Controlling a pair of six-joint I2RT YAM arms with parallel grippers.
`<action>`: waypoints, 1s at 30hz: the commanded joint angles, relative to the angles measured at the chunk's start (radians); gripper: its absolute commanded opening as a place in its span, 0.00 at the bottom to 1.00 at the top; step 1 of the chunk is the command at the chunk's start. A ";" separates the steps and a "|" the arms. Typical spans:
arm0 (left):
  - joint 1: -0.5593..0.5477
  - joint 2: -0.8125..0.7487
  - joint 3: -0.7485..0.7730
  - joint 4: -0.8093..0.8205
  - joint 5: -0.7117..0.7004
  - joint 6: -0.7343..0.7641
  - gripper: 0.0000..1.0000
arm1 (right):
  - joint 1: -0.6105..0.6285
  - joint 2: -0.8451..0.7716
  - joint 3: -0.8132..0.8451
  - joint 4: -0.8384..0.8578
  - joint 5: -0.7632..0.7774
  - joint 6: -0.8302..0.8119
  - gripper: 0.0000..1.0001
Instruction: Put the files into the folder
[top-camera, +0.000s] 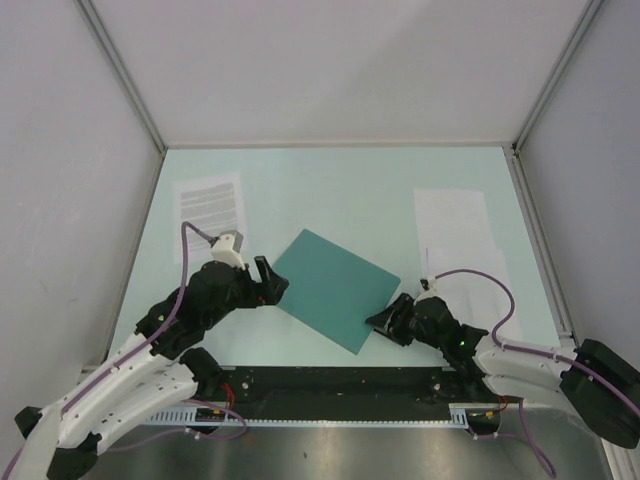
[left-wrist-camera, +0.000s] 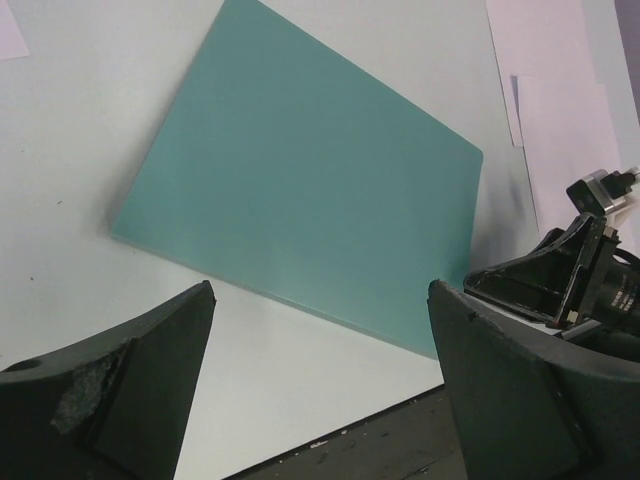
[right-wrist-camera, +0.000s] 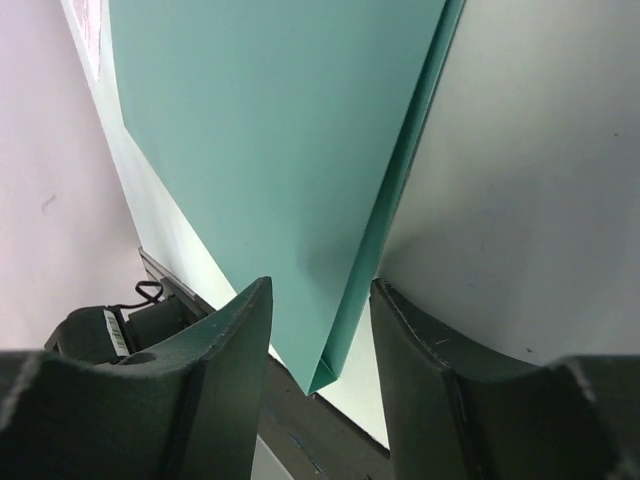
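The teal folder (top-camera: 335, 288) lies flat and skewed in the middle of the table, also filling the left wrist view (left-wrist-camera: 310, 180). The printed sheet (top-camera: 210, 203) lies at the far left, and a nearly blank sheet (top-camera: 452, 222) at the far right. My left gripper (top-camera: 268, 280) hovers wide open at the folder's left corner, nothing between its fingers (left-wrist-camera: 150, 370). My right gripper (top-camera: 385, 322) is at the folder's near right corner. In its wrist view the folder's slightly parted corner (right-wrist-camera: 335, 350) sits between the two fingers (right-wrist-camera: 225, 340), with gaps on both sides.
A second pale sheet (left-wrist-camera: 575, 150) overlaps the blank one on its near side. A black strip (top-camera: 330, 385) runs along the table's near edge between the arm bases. Grey walls with metal posts (top-camera: 130, 90) close in the table on three sides.
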 joint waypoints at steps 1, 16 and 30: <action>0.005 0.006 0.024 0.012 -0.004 -0.010 0.93 | 0.006 -0.022 0.008 -0.065 0.011 -0.033 0.50; 0.005 0.001 0.021 0.018 0.002 -0.012 0.93 | 0.011 0.214 -0.012 0.286 -0.032 0.031 0.44; 0.005 0.003 0.021 0.014 0.006 -0.020 0.93 | -0.007 0.612 0.033 0.771 -0.056 0.022 0.26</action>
